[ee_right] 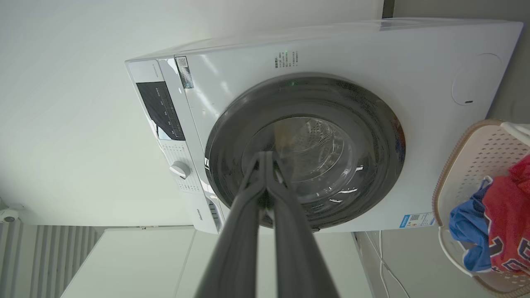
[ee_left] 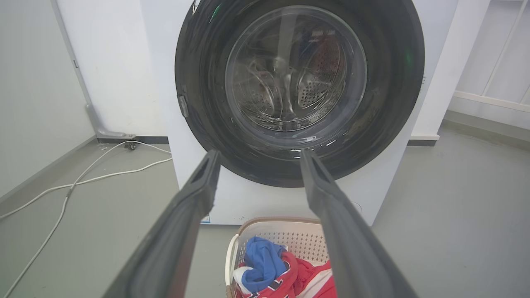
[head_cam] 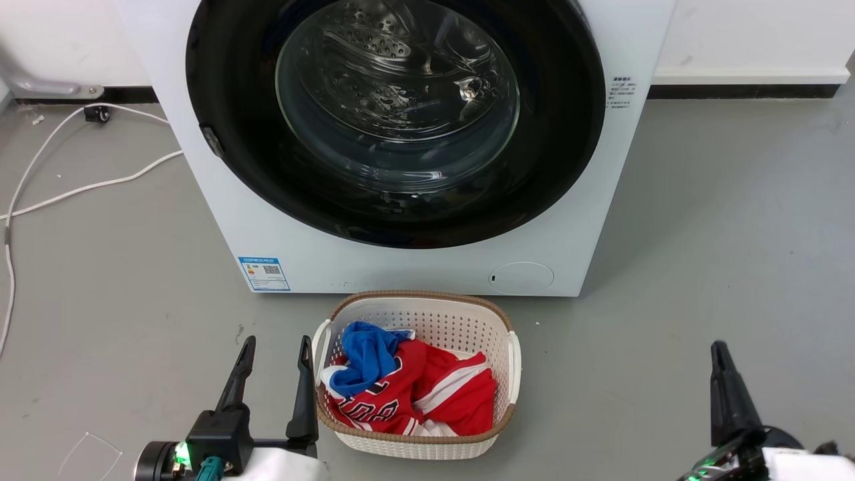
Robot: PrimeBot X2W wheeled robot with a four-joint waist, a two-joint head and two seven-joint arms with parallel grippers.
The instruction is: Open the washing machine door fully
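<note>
Washing machine door [head_cam: 394, 120] shut flush on the washing machine [head_cam: 414, 270], behind the basket [head_cam: 414, 299]. Approach step: left gripper [head_cam: 277, 342] spread wide, empty; right gripper [ee_right: 265, 156] pinched together, empty. Next, probably: hook grey tab [head_cam: 212, 141] at door's left edge, swing outward.

The head view is taken from above and is directed forward and down at the front of the washing machine [head_cam: 414, 267]; the machine's top is cut off by the upper edge. The left wrist view is taken low, along the left gripper [ee_left: 258, 154], and is faced squarely and upright at the washing machine door [ee_left: 296, 70], at close range. The right wrist view is taken along the right gripper [ee_right: 265, 155] and is rolled about a quarter turn: the floor [ee_right: 515, 91] is placed at the right edge. The door and the laundry basket [head_cam: 427, 297] are shared by all three views.
</note>
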